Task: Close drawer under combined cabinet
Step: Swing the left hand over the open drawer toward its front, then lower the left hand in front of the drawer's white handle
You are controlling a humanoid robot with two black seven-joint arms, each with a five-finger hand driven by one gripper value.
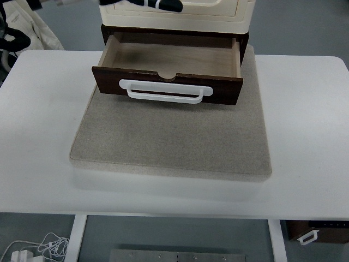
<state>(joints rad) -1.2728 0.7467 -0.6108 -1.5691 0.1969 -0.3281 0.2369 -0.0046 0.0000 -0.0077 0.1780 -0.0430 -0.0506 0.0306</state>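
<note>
Only part of one hand of ours is in view, so its state cannot be told. We see the drawer (169, 60) pulled wide open over the mat (172, 136) on the counter (305, 125), seemingly empty; closing hasn't begun. Next, we push its front (163, 82) straight back.

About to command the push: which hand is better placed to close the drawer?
Only part of one hand is in view. The open drawer front sits near the picture's centre, slightly left, so left, marginally.
</note>
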